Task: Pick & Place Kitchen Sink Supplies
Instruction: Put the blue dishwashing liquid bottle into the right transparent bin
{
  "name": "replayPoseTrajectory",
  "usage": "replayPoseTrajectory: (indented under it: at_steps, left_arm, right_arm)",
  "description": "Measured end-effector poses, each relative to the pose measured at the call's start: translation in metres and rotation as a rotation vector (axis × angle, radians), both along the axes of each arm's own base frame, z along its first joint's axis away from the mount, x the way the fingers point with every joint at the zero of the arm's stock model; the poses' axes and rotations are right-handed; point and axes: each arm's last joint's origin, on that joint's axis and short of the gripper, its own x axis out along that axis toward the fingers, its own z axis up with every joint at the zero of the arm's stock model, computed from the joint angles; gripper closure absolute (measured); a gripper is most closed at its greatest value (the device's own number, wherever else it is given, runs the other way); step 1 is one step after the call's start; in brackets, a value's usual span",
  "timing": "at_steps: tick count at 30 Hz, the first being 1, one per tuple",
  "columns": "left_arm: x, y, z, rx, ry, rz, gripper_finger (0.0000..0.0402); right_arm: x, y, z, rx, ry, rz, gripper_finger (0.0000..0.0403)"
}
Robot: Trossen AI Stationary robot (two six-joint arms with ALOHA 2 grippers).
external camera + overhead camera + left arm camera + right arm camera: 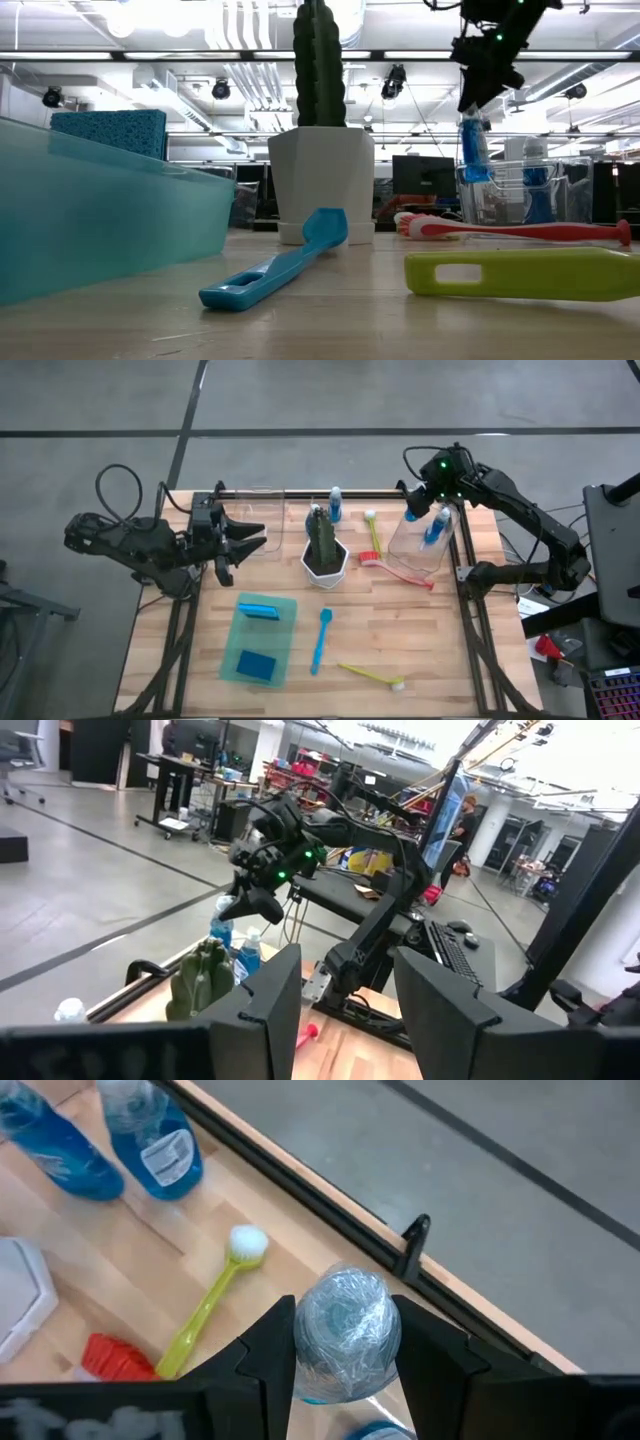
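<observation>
Landmark: cactus (322,540) in its white pot, mid-tabletop (440,650).

Right tool (413,510): raised above the far right corner, right of the cactus, over a clear bin (420,550). Its fingers (268,1348) are closed on the pale cap of a blue bottle (342,1325), one finger each side of the cap; the bottle hangs below the tool, off the tabletop in the low view (474,150). A second bottle (434,528) stands inside the bin, just beside the held one.

Left tool (245,540): left of the cactus, near the far left of the tabletop, fingers spread apart, holding nothing.

Other supplies:
- Third bottle (335,506) just behind the cactus at the far edge.
- Pink brush (395,568) right of the cactus, running along the bin's front.
- Yellow brush (373,532) between cactus and bin.
- Blue brush (320,640) in front of the cactus.
- Second yellow brush (372,676) near the front edge, right of the blue one.
- Green tray (285,660) front-left of the cactus, with two sponges: one at its far end (259,610), one at its near end (256,665).
</observation>
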Motion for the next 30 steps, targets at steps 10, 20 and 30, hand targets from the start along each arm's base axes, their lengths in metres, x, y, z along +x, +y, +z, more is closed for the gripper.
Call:
replayPoseTrajectory:
  at_steps: [10,20,30]
  left_arm:
    - [0.000,0.001,0.000,0.008,0.002,0.015,0.0248]
    - [0.000,0.001,0.000,0.007,0.002,0.015,0.0248]
    - [0.000,0.001,0.002,-0.003,-0.020,0.015,0.0248]
  right_arm:
    - [-0.014,0.007,-0.024,-0.075,-0.082,-0.042,0.0264]
    - [-0.016,0.007,-0.045,-0.082,-0.023,-0.025,0.0261]
    - [-0.016,0.005,-0.064,-0.078,-0.048,-0.029,0.0264]
